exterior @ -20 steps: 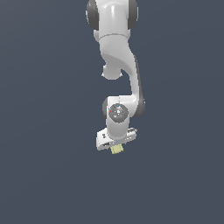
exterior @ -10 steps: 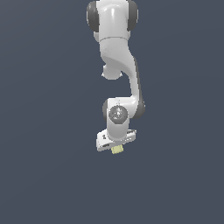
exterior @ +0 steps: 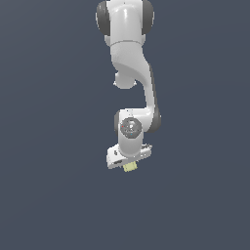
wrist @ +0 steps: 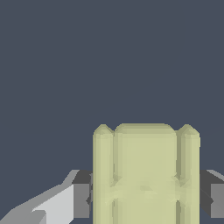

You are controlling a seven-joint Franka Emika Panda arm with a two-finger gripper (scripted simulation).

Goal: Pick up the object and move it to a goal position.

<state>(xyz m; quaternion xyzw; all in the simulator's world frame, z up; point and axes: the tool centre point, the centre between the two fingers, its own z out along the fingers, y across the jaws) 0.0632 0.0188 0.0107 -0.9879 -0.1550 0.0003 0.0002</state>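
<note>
The pale yellow-green cube [exterior: 130, 167] sticks out below the white hand of my arm in the exterior view. In the wrist view the cube [wrist: 145, 175] fills the space between my two fingers, with ribbed edges on its face. My gripper [exterior: 129, 165] is shut on it, one fingertip [wrist: 81, 199] pressing one side and the other fingertip [wrist: 214, 199] the opposite side. The cube is held off the dark floor.
The white arm [exterior: 129, 58] reaches down from the top of the exterior view. A plain dark grey floor [exterior: 49, 195] lies all around. No other object shows.
The arm and the held cube have hardly moved, at most a slight shift downward in the exterior view.
</note>
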